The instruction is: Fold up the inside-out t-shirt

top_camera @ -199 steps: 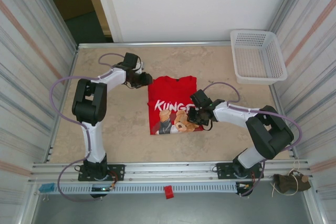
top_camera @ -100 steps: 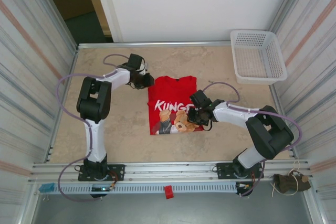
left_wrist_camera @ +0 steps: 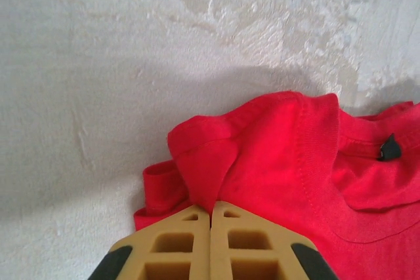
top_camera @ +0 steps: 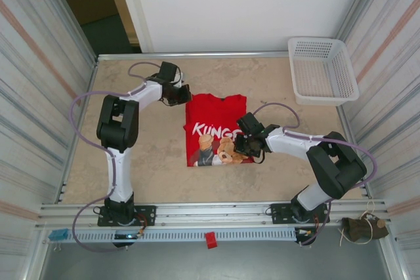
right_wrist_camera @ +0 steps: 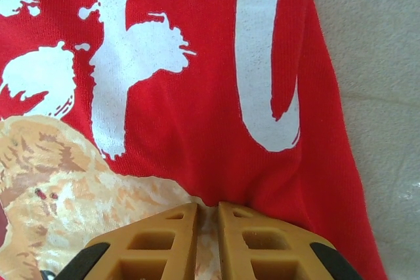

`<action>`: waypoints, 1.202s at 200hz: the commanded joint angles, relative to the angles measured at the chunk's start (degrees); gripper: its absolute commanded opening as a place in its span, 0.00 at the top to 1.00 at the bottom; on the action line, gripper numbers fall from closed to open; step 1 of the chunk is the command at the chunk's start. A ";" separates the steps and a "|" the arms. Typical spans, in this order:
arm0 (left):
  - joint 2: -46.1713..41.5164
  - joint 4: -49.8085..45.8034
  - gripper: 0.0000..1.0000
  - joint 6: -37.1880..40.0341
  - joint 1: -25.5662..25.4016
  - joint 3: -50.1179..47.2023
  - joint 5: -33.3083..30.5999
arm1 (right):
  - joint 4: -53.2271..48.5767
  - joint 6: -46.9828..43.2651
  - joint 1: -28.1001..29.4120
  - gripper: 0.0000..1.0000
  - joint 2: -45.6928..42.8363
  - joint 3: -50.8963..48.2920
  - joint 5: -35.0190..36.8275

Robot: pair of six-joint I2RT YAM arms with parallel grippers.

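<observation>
The shirt (top_camera: 216, 129) lies flat in the middle of the table (top_camera: 147, 155), folded into an upright rectangle with straight sides. Its printed side faces up, with white letters across the middle and bears below them toward the near edge. The collar is at the far edge.

The left gripper (top_camera: 180, 92) sits at the shirt's far left corner, the arm reaching in from the left. In the left wrist view its tan fingers (left_wrist_camera: 177, 244) are pressed together with no gap, and a raised ridge of red cloth (left_wrist_camera: 262, 162) runs down into the seam between them. It has the corner fabric pinched. Around the pinch the cloth is bunched into small folds, and a hem band curves off to the right. A small dark bit (left_wrist_camera: 390, 149) sits on a seam there; I cannot tell what it is.

The right gripper (top_camera: 244, 143) rests on the shirt's near right part, beside the bears. In the right wrist view the gripper (right_wrist_camera: 207, 206) shows only a thin slit between its fingers (right_wrist_camera: 262, 244), and the cloth puckers up into that slit, but it rests part open on the shirt (right_wrist_camera: 197, 83) near the right edge. Bare table shows just right of that edge.

A white lattice basket (top_camera: 321, 63) stands at the far right corner, well apart from the shirt.
</observation>
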 commanded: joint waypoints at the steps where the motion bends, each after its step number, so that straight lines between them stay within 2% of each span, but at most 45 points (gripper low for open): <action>1: 0.14 -1.51 1.00 1.53 0.74 2.76 -1.17 | -3.90 1.20 0.34 0.85 3.69 -2.43 3.27; 42: 1.03 -1.91 1.00 1.05 1.80 0.58 -3.91 | -4.47 2.08 0.33 0.85 4.13 -2.48 3.56; 68: 2.08 -1.59 1.00 0.59 3.56 -0.57 -1.82 | -4.10 1.39 0.28 0.85 3.56 -1.36 1.28; 85: 0.68 -1.42 0.71 0.98 4.12 -1.43 -1.39 | -4.02 -1.35 -0.61 0.82 1.97 1.52 -3.13; 98: -1.51 -1.33 0.54 1.18 4.68 -2.27 -1.35 | -5.23 -3.67 -2.05 0.80 -0.08 5.27 -6.42; 112: -6.58 -1.03 0.44 0.38 5.04 -3.51 -0.85 | -7.96 -6.01 -4.77 0.78 -2.24 10.25 -8.57; 141: -18.22 4.25 0.40 -5.98 2.21 -11.39 2.97 | -12.56 -10.69 -13.19 0.76 -2.36 19.79 -9.91; 169: -25.03 12.67 0.40 -14.06 -5.75 -20.88 6.23 | -12.00 -11.54 -20.16 0.77 5.38 27.11 -16.51; 203: -26.58 23.03 0.40 -21.73 -13.51 -31.66 6.11 | -5.14 -7.37 -20.98 0.78 16.10 31.52 -25.43; 221: -26.85 26.69 0.40 -23.52 -15.53 -36.66 4.98 | 0.33 -3.28 -20.61 0.79 20.99 31.62 -28.90; 240: -27.07 28.37 0.40 -23.88 -16.61 -40.98 4.44 | 4.02 -0.08 -20.40 0.80 25.33 31.32 -29.15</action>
